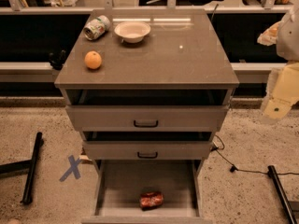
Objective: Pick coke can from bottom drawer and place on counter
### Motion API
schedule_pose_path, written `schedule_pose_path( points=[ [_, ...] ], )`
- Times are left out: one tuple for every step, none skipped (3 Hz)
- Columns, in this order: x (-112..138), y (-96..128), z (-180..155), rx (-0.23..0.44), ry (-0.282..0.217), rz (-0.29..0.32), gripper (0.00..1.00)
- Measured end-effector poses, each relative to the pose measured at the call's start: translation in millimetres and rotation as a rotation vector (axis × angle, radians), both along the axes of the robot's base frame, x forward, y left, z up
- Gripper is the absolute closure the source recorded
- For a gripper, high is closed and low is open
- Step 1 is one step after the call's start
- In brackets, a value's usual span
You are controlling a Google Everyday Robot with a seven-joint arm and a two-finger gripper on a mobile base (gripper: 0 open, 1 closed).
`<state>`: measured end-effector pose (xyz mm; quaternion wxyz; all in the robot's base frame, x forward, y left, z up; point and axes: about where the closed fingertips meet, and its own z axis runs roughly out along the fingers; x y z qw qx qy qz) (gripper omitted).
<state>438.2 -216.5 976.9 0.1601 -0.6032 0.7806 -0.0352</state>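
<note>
Camera view, and we've got the coke can (152, 199) lying on its side on the floor of the bottom drawer (117, 185), close to the front edge, a touch right of centre.

We see it. That drawer is pulled well out, with the two upper drawers (145, 118) and their black handles stacked above it.

Up on the counter (187, 55) we count three things, all on the left half: a green-and-white can (97, 27) on its side at the back corner, a white bowl (132, 31) just beside it, and an orange (93, 60) nearer the front.

And the gripper (280, 101)?

Out at the right edge of our view, off the cabinet's right side, above counter height, well apart from the coke can. Released or clenched, we cannot tell.
</note>
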Motion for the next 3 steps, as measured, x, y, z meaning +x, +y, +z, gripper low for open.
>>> schedule_pose_path(
  points=[
    [0.0, 0.0, 0.0, 0.0, 0.0, 0.0, 0.0],
    [1.8, 3.0, -25.0, 0.022, 0.013, 0.031, 0.0],
    [2.4, 14.5, -87.0, 0.071, 0.052, 0.115, 0.0]
  ],
)
